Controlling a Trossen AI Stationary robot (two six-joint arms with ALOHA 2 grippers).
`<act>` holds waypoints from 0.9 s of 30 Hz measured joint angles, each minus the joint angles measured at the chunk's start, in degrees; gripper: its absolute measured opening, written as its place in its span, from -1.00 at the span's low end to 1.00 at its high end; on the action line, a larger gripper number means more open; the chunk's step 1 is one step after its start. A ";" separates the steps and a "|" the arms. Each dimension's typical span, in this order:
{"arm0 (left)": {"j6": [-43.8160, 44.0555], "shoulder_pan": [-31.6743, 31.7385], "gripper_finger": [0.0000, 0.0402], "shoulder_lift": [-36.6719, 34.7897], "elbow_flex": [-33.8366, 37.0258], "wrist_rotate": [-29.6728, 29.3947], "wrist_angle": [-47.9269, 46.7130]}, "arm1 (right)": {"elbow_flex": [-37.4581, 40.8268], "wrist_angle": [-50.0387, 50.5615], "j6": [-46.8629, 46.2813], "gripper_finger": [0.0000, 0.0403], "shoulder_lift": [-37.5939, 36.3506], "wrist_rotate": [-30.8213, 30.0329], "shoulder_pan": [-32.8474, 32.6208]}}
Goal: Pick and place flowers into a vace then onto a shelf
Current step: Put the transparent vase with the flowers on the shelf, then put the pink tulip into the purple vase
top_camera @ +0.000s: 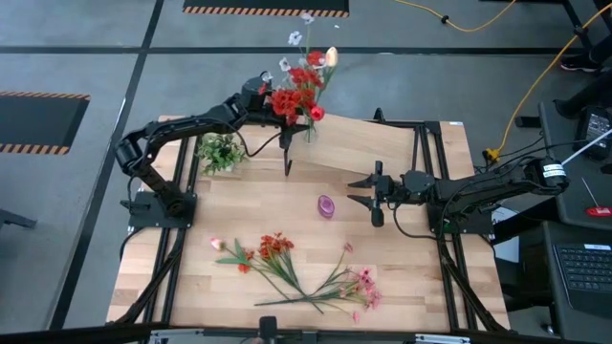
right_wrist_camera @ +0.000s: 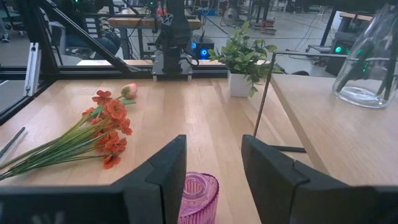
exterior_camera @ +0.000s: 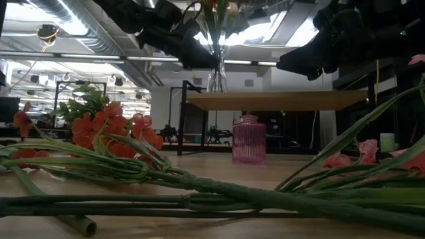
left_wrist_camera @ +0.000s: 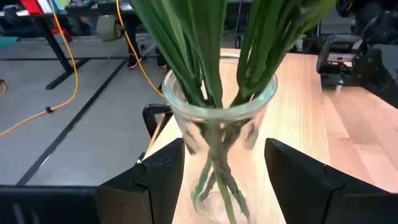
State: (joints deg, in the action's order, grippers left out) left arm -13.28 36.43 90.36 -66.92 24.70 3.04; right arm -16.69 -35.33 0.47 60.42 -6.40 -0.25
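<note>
- High view: a clear vase (top_camera: 308, 122) with flowers (top_camera: 298, 94) stands on the shelf (top_camera: 382, 145), at its far left corner. The left gripper (top_camera: 287, 103) is at the vase. More flowers (top_camera: 287, 272) lie on the table in front of the shelf.
- Low view: a pink vase (exterior_camera: 249, 139) stands just before the shelf (exterior_camera: 275, 100).
- Left wrist view: fingers (left_wrist_camera: 155, 180) part open, flanking the vase (left_wrist_camera: 217, 143) with gaps either side, released.
- Right wrist view: the right gripper (right_wrist_camera: 214, 168) hovers near the pink vase (right_wrist_camera: 199, 198), parted, holding nothing.
</note>
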 joint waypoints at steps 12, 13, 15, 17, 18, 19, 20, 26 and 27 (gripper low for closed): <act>-2.97 0.09 0.06 -4.94 0.00 0.03 -7.99 | 0.00 0.00 0.00 -0.22 0.00 -0.02 0.01; -2.99 0.10 0.06 -5.27 0.00 -0.05 -8.03 | 0.00 0.00 0.00 -0.22 0.00 -0.02 0.02; -3.00 0.10 0.06 -5.66 0.00 -0.44 -7.98 | 0.00 -0.05 0.00 -0.22 0.00 -0.01 0.01; -3.13 0.10 0.06 -5.80 0.00 -1.37 -8.33 | 0.00 -0.19 -0.01 -0.22 0.00 0.00 0.01; -3.47 0.10 0.07 -5.98 0.00 -2.14 -8.80 | 0.00 -0.26 -0.13 -0.22 0.00 -0.02 0.00; -4.01 0.10 0.07 -6.33 0.00 -3.00 -9.41 | 0.00 -0.34 -0.26 -0.22 0.00 -0.02 0.01; -4.71 0.10 0.07 -6.78 0.00 -3.90 -10.33 | 0.00 -0.33 -0.26 -0.22 0.00 -0.02 0.02; -6.85 0.09 0.04 -10.08 0.00 -6.60 -21.81 | 0.00 -0.33 -0.24 -0.22 -0.02 0.00 0.00; -6.89 0.08 0.01 -10.72 0.00 -6.60 -23.69 | 0.00 -0.33 -0.24 -0.22 0.00 -0.02 0.01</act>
State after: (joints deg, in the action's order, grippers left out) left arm -20.16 36.51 79.64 -66.92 18.11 -20.65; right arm -16.69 -35.66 0.23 60.42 -6.42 -0.24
